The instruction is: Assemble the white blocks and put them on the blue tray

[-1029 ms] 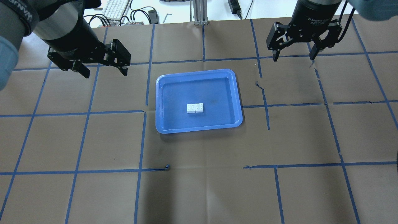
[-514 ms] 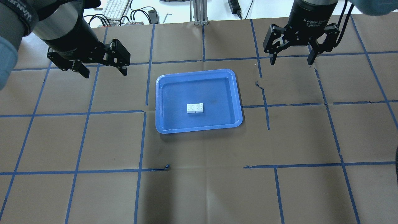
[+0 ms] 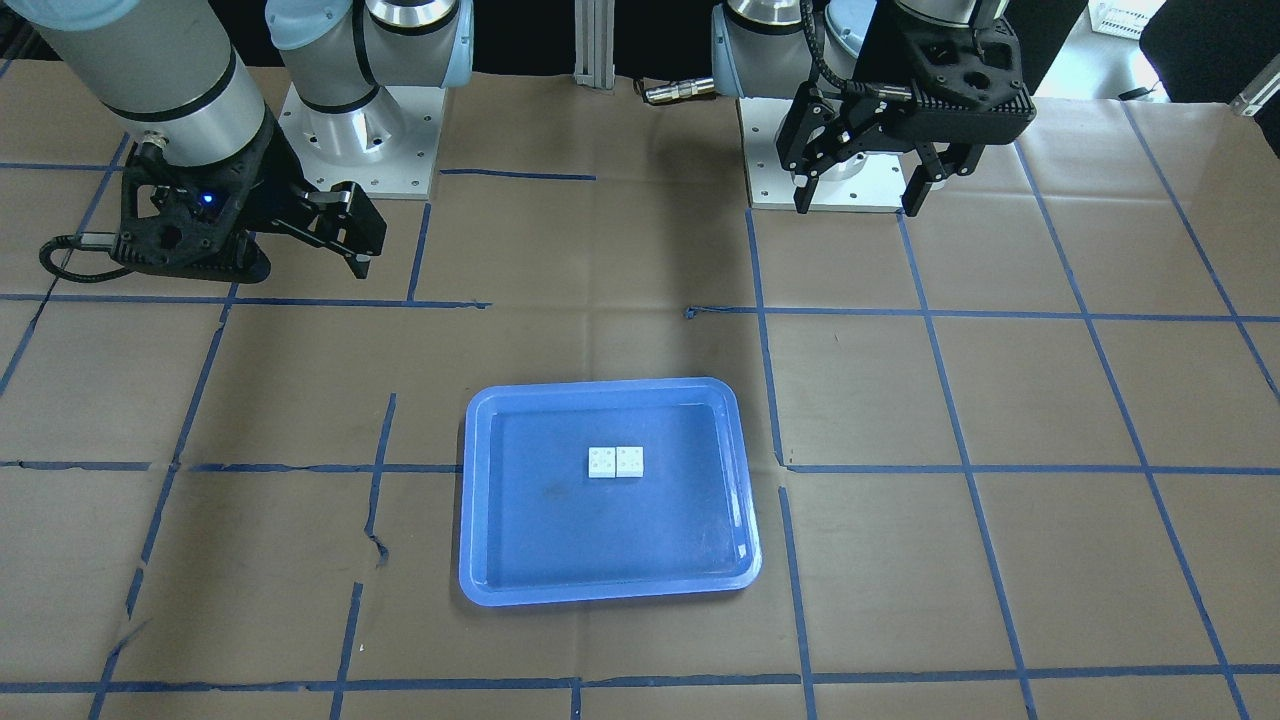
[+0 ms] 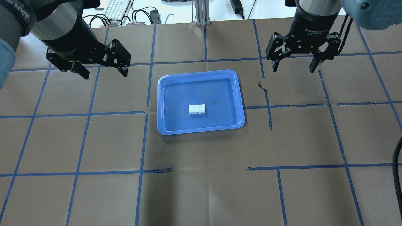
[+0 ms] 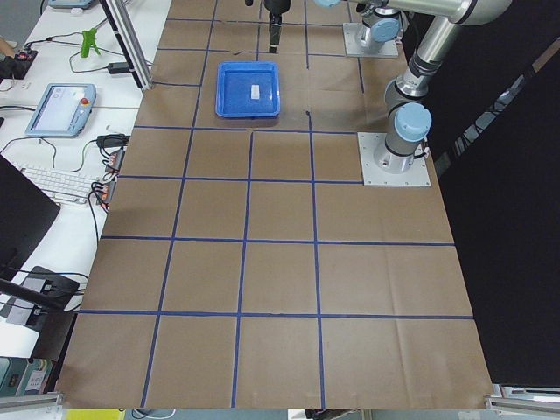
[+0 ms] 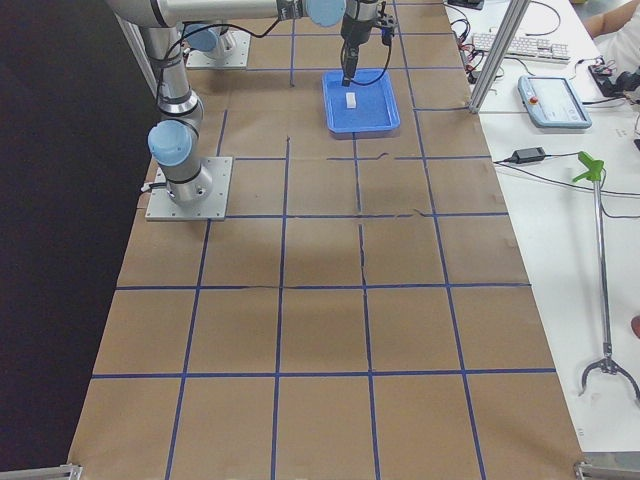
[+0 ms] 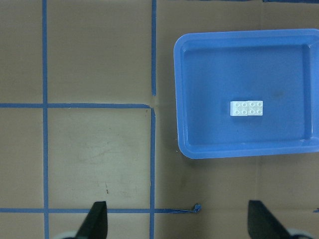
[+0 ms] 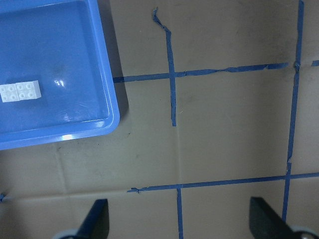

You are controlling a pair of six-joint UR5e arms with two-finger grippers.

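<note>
**Item 1. White blocks** [image 4: 197, 109]: two square bricks, four studs each, studs up. They are laid side by side and touching on the flat bottom of the blue tray [image 4: 201, 74], near its middle and clear of the rim on every side. In the left wrist view, both sets of studs are seen in one level row. Whether the two are locked together or merely butted cannot be told.

**Item 2. Blue tray**: set on the brown paper-covered table [image 4: 201, 188], inside the blue tape grid [image 4: 142, 144]. Nothing but the blocks is held in it.

**Item 3. Left gripper** [image 4: 105, 74]: fingers spread wide, nothing held. It is carried above the table, well apart from the tray on the robot's left.

**Item 4. Right gripper** [image 4: 293, 69]: fingers likewise spread and empty. It is held well apart from the tray on the robot's right.

**Step in hand:** the placing is judged done, as the blocks are in the tray and neither pincer is near them. The task is taken to be at or close to its end.

**Next move:** only parking of both arms clear of the tray is called for. Should the bricks prove unjoined, a fresh grasp of each would be needed, one stacked stud-to-socket on the other and pressed home.
</note>
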